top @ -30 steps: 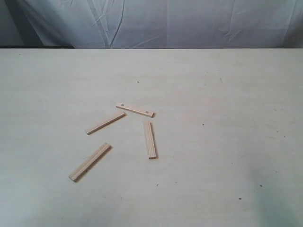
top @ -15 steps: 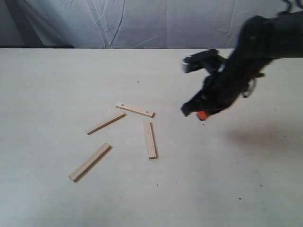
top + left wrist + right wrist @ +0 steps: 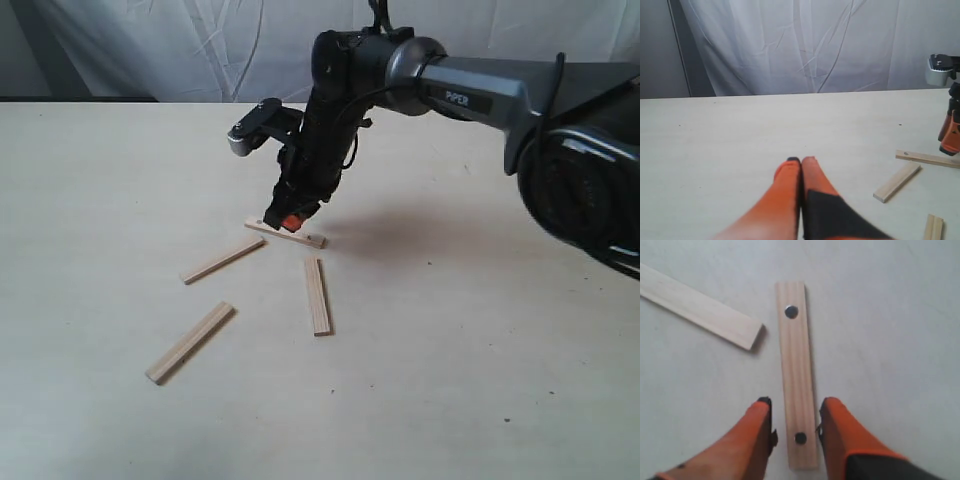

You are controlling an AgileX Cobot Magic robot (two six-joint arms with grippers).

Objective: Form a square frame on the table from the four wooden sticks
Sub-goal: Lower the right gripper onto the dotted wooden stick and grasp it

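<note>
The wooden sticks lie loose and apart on the table [image 3: 120, 180]. The stick with two dark holes [image 3: 305, 237] [image 3: 796, 365] [image 3: 927, 158] lies farthest back. My right gripper [image 3: 290, 218] [image 3: 794, 405] points down over one end of it, open, one orange finger [image 3: 837, 425] on each side with a small gap. A thin stick [image 3: 223, 260] [image 3: 700, 312] [image 3: 896, 182] lies just to its left. Another stick [image 3: 317, 295] [image 3: 933, 227] lies in front, and a wider one [image 3: 190, 343] nearer at the left. My left gripper [image 3: 801, 161] is shut and empty, high over bare table.
A white cloth backdrop [image 3: 300, 45] hangs behind the table's far edge. The right arm [image 3: 470, 90] stretches in from the right across the back half of the table. Bare table surface surrounds the sticks on all sides.
The right arm came in from the right, swung left and came down over the holed stick, its jaws now open. The sticks have not moved.
</note>
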